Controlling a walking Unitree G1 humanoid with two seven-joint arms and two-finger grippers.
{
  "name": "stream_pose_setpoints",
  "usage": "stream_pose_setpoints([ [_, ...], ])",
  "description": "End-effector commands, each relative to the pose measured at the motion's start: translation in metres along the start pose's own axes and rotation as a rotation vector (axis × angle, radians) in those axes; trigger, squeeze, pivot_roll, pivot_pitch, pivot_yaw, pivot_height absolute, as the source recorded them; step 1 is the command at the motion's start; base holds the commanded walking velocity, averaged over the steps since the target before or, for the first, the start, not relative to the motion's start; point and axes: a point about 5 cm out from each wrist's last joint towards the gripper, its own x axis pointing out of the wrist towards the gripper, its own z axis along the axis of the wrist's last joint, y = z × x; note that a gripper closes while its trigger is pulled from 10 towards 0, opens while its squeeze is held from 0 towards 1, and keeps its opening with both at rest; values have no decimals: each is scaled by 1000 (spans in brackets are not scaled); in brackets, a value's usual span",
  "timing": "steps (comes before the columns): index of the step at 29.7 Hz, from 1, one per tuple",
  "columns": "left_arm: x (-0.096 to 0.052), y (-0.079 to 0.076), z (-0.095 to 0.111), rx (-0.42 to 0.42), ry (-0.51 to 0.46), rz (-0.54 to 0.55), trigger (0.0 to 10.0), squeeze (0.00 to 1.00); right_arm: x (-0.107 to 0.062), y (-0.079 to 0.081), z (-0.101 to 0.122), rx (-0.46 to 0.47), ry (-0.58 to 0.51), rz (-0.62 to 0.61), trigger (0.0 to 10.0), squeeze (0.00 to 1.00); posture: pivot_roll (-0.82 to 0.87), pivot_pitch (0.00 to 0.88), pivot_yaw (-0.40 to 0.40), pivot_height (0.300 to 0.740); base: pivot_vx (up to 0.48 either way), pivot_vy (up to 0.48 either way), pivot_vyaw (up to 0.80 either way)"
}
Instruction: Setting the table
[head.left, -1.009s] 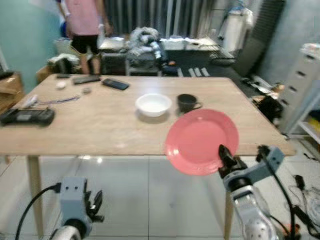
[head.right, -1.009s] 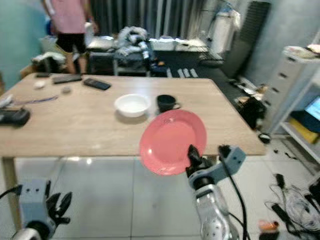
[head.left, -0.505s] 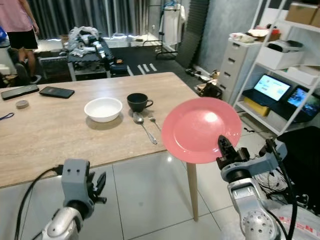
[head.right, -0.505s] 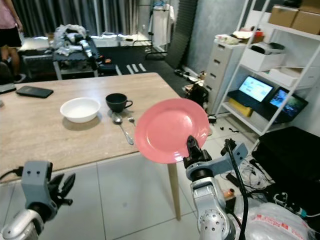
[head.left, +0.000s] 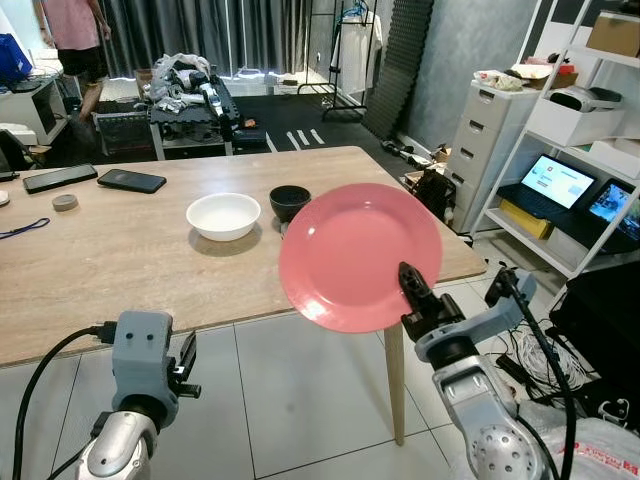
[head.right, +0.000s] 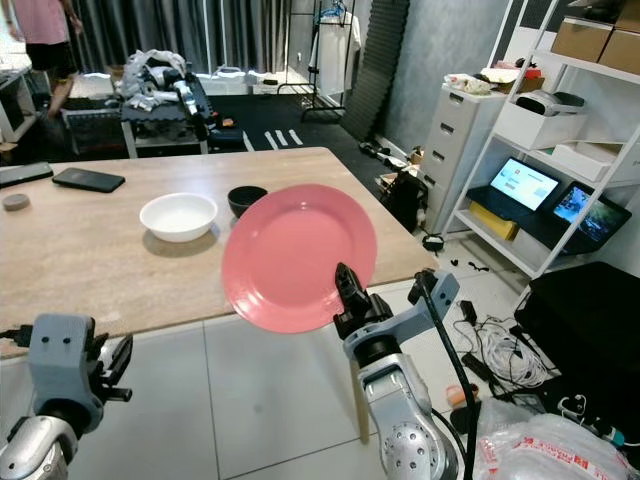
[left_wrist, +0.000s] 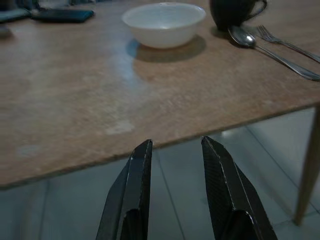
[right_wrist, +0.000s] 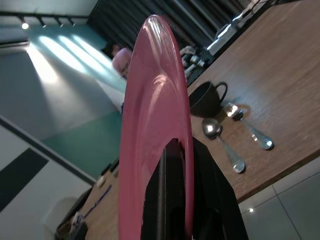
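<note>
My right gripper (head.left: 412, 285) is shut on the lower rim of a pink plate (head.left: 360, 257), holding it upright in front of the wooden table's (head.left: 120, 260) near right edge. Seen edge-on in the right wrist view, the plate (right_wrist: 155, 120) stands between the black fingers (right_wrist: 172, 170). On the table stand a white bowl (head.left: 223, 215) and a black cup (head.left: 290, 200), with a spoon (left_wrist: 245, 39) and fork (left_wrist: 282, 44) beside the cup. My left gripper (left_wrist: 175, 150) hangs open below the table's front edge, empty.
Two phones (head.left: 130, 180) and a tape roll (head.left: 65, 202) lie at the table's far left. A person (head.left: 75, 30) stands at the back beside a cluttered cart (head.left: 185, 90). White drawers (head.left: 500, 130), shelves with laptops (head.left: 560, 185) and floor cables stand to the right.
The head view has swung and the table's right end sits more centred. The plate in my right gripper now stands further left, hiding the spoon and fork and part of the cup.
</note>
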Motion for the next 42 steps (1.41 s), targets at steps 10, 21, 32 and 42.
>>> stream_pose_setpoints([
  [10,-23,8,-3,95,4,33,10000,0,-13,13,-39,-189,272,172,10000,0,99,93,48,740,0,0,0],
  [21,-20,4,2,94,-16,39,10000,0,-10,5,-69,-122,359,52,10000,0,111,92,45,740,0,0,0],
  [32,-15,1,11,100,-73,31,10000,0,-4,4,-64,-110,308,31,10000,0,113,95,48,740,187,0,0],
  [42,-15,-1,11,106,-74,20,10000,0,-2,3,-63,-110,295,27,10000,0,117,97,56,740,480,0,0],
])
